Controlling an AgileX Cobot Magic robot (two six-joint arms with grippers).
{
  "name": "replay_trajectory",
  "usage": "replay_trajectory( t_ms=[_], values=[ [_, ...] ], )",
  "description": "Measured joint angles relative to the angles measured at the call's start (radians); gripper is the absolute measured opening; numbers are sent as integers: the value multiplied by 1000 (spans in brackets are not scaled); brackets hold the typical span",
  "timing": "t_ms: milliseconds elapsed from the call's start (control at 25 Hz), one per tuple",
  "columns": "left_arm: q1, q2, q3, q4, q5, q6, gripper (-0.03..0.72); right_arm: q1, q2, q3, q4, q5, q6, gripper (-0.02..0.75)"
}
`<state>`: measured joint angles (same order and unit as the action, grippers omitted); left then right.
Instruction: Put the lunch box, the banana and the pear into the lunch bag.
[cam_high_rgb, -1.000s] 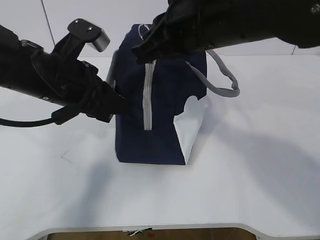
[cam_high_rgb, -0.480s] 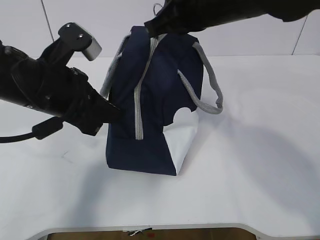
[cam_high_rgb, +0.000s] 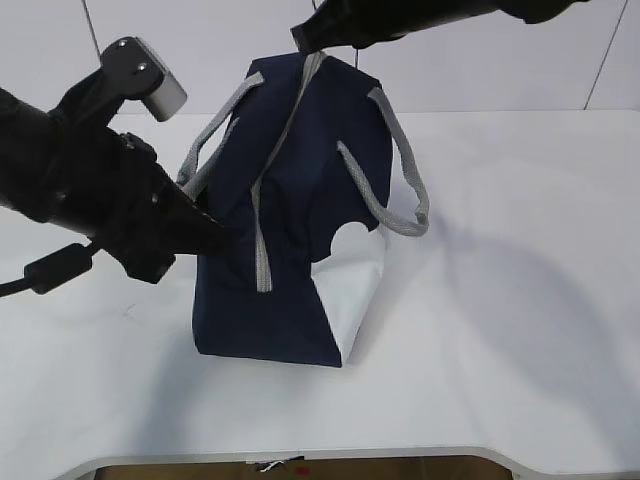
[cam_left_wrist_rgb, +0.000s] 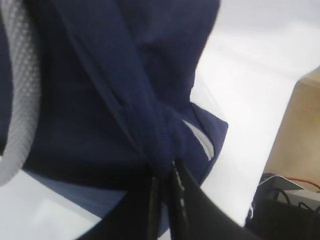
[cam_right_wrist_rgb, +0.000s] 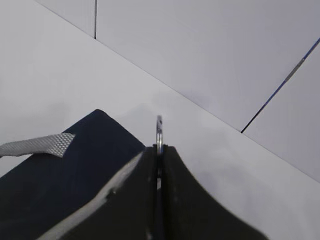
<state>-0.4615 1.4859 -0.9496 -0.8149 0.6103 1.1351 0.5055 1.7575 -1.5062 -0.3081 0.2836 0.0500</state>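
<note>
In the exterior view, your lunch bag (cam_high_rgb: 290, 230) stood on the white table (cam_high_rgb: 500, 330), tilted so its top leaned toward one o'clock. The grey zipper (cam_high_rgb: 265, 215) ran down its near navy face, closed as far as could be seen, and the white side panel (cam_high_rgb: 352, 295) sat at the bag's five o'clock corner. One grey handle (cam_high_rgb: 395, 175) looped off the three o'clock side, the other (cam_high_rgb: 208, 150) hung at ten o'clock. Your left gripper (cam_high_rgb: 228, 235) met the bag's nine o'clock edge, and your right gripper (cam_high_rgb: 312, 38) sat at the bag's twelve o'clock peak.

In the left wrist view, your left gripper (cam_left_wrist_rgb: 167, 172) was clamped on a bunched fold of the lunch bag's (cam_left_wrist_rgb: 125, 85) navy fabric (fingers pressed close, cloth pinched between them). A handle (cam_left_wrist_rgb: 20, 95) curved down the nine o'clock edge, and a short run of zipper (cam_left_wrist_rgb: 200, 140) showed at three o'clock of the pinch.

In the right wrist view, your right gripper (cam_right_wrist_rgb: 159, 150) was closed on the metal ring pull (cam_right_wrist_rgb: 159, 131), which stuck out thin and upright at twelve o'clock from the fingertips. Navy fabric of the bag (cam_right_wrist_rgb: 75, 160) and a handle strap (cam_right_wrist_rgb: 40, 144) lay at nine o'clock.
</note>
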Motion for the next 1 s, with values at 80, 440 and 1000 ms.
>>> replay_trajectory(
  t_ms=[80, 440, 1000],
  values=[
    [14, 0, 1, 5, 10, -16, 6, 0, 1, -2, 0, 11, 0, 17],
    [71, -40, -1, -72, 29, -86, 290, -4, -3, -48, 110, 150, 0, 17],
    [75, 64, -260, -128, 14, -90, 363, -5, -3, -51, 207, 172, 0, 17]
  ],
)
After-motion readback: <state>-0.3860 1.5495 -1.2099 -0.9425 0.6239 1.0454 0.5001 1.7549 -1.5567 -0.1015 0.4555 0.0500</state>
